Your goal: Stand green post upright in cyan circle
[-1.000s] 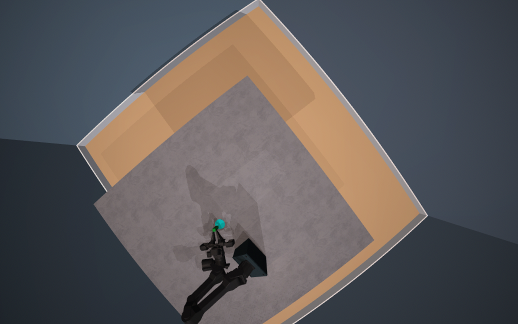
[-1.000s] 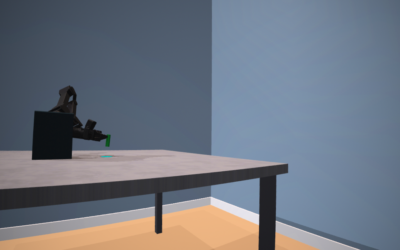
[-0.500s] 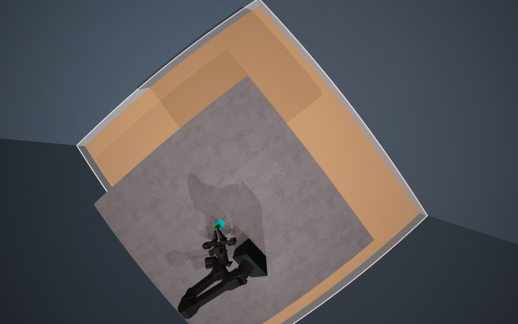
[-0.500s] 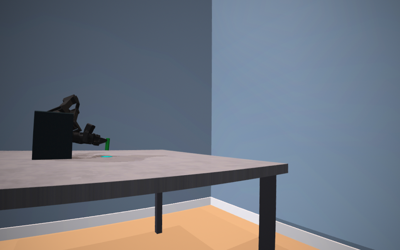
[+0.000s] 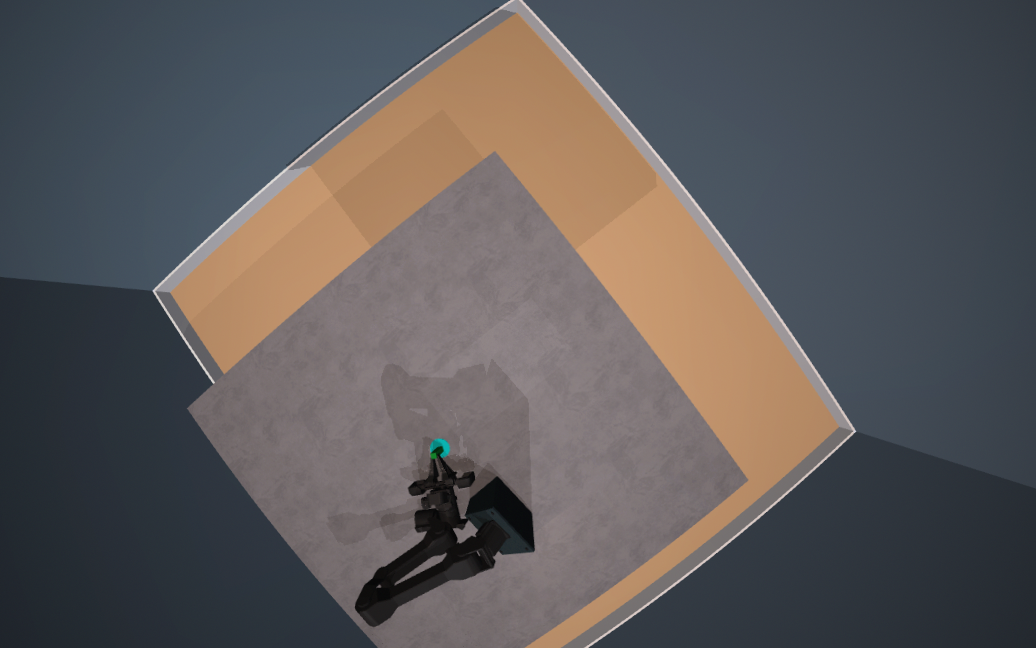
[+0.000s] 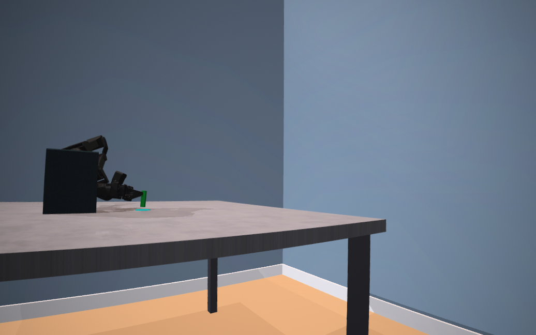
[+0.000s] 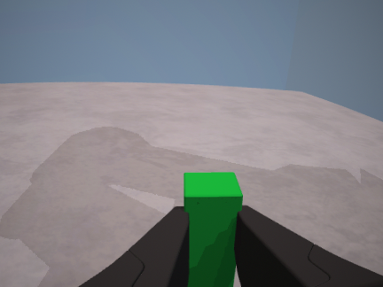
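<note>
Blue-grey walls (image 5: 191,114) (image 6: 138,78) (image 7: 155,40) form the background, and a mottled grey worktop (image 5: 534,305) (image 6: 197,225) (image 7: 222,124) is the working surface. Read from left to right in the exterior view, the first component is a dark box (image 5: 500,511) (image 6: 71,181), upright on the worktop and concealing part of my black arm (image 5: 450,569) (image 6: 94,142). The arm's folded links show above the box and to its right. Next is my tool (image 5: 437,450) (image 6: 143,193) (image 7: 211,220), directed outward at a shallow downward angle. It is closed to a narrow opening, with the green post (image 5: 433,455) (image 6: 143,199) (image 7: 212,248) clamped between its fingers. Contact is on two opposite sides near the upper end; the top face protrudes above the fingertips in the wrist view. The post is nearly upright, with a slight lean, and its lower end is suspended just above the worktop, near the cyan circle (image 5: 440,444) (image 6: 142,210). From overhead, the visible green portion lies at the circle's edge, and the fingertips partly cover both items. Set-down and release are not complete. Further right, two dark legs (image 6: 212,284) (image 6: 358,284) extend below the worktop, over an orange-tan floor (image 5: 710,328) (image 6: 217,300).
</note>
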Robot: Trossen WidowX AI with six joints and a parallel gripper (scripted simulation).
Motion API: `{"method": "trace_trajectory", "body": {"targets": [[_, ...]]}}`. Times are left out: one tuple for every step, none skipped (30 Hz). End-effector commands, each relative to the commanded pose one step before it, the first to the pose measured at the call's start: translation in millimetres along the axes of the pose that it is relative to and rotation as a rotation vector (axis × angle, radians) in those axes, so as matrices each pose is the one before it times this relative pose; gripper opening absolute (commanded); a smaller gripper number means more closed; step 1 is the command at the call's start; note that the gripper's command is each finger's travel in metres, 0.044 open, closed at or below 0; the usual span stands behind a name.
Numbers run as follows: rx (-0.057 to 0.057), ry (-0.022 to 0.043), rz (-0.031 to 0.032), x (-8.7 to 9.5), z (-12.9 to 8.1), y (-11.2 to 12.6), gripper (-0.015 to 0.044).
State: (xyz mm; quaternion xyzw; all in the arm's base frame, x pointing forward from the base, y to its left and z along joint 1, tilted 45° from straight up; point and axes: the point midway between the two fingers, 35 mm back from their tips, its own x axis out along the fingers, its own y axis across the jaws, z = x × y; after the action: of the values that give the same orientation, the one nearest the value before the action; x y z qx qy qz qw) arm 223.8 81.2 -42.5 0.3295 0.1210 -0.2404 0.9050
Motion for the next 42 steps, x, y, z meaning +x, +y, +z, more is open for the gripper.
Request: {"method": "trace_trajectory", "body": {"targets": [[0.0022,0.00008,0.00108,0.42,-9.41,5.38,0.0023],[-0.0001,0.00016,-0.00021,0.03,-0.50,0.25,0.0023],[0.0000,0.00000,0.00000,0.00,0.00,0.00,0.0023],[0.0000,0.00000,0.00000,0.00,0.00,0.00,0.0023],[0.0000,0.00000,0.00000,0.00,0.00,0.00,0.0023],[0.0000,0.00000,0.00000,0.00,0.00,0.00,0.0023],[0.0000,0.00000,0.00000,0.00,0.00,0.00,0.0023],[0.0000,0.00000,0.00000,0.00,0.00,0.00,0.0023],[0.0000,0.00000,0.00000,0.00,0.00,0.00,0.0023],[0.0000,0.00000,0.00000,0.00,0.00,0.00,0.0023],[0.0000,0.00000,0.00000,0.00,0.00,0.00,0.0023],[0.0000,0.00000,0.00000,0.00,0.00,0.00,0.0023],[0.0000,0.00000,0.00000,0.00,0.00,0.00,0.0049],[0.0000,0.00000,0.00000,0.00,0.00,0.00,0.0075],[0.0000,0.00000,0.00000,0.00,0.00,0.00,0.0101],[0.0000,0.00000,0.00000,0.00,0.00,0.00,0.0127],[0.0000,0.00000,0.00000,0.00,0.00,0.00,0.0154],[0.0000,0.00000,0.00000,0.00,0.00,0.00,0.0180],[0.0000,0.00000,0.00000,0.00,0.00,0.00,0.0206],[0.0000,0.00000,0.00000,0.00,0.00,0.00,0.0233],[0.0000,0.00000,0.00000,0.00,0.00,0.00,0.0259],[0.0000,0.00000,0.00000,0.00,0.00,0.00,0.0285],[0.0000,0.00000,0.00000,0.00,0.00,0.00,0.0311],[0.0000,0.00000,0.00000,0.00,0.00,0.00,0.0337],[0.0000,0.00000,0.00000,0.00,0.00,0.00,0.0364],[0.0000,0.00000,0.00000,0.00,0.00,0.00,0.0390],[0.0000,0.00000,0.00000,0.00,0.00,0.00,0.0400],[-0.0004,0.00008,-0.00056,-0.01,0.65,0.11,0.0400],[-0.0012,0.00023,-0.00165,-0.02,1.95,0.31,0.0400],[-0.0019,0.00036,-0.00268,-0.04,3.24,0.45,0.0400],[-0.0024,0.00041,-0.00313,-0.06,3.92,0.44,0.0400],[-0.0024,0.00037,-0.00301,-0.08,3.91,0.32,0.0400],[-0.0024,0.00033,-0.00288,-0.10,3.89,0.20,0.0400],[-0.0024,0.00029,-0.00276,-0.11,3.87,0.09,0.0400],[-0.0024,0.00025,-0.00264,-0.13,3.84,-0.03,0.0400],[-0.0024,0.00020,-0.00252,-0.14,3.81,-0.14,0.0400],[-0.0025,0.00015,-0.00240,-0.16,3.78,-0.25,0.0400],[-0.0025,0.00009,-0.00228,-0.17,3.74,-0.36,0.0400],[-0.0025,0.00003,-0.00217,-0.19,3.70,-0.47,0.0400],[-0.0025,-0.00003,-0.00205,-0.20,3.65,-0.57,0.0400],[-0.0026,-0.00009,-0.00194,-0.22,3.60,-0.67,0.0400],[-0.0026,-0.00016,-0.00183,-0.23,3.55,-0.77,0.0400]]}}
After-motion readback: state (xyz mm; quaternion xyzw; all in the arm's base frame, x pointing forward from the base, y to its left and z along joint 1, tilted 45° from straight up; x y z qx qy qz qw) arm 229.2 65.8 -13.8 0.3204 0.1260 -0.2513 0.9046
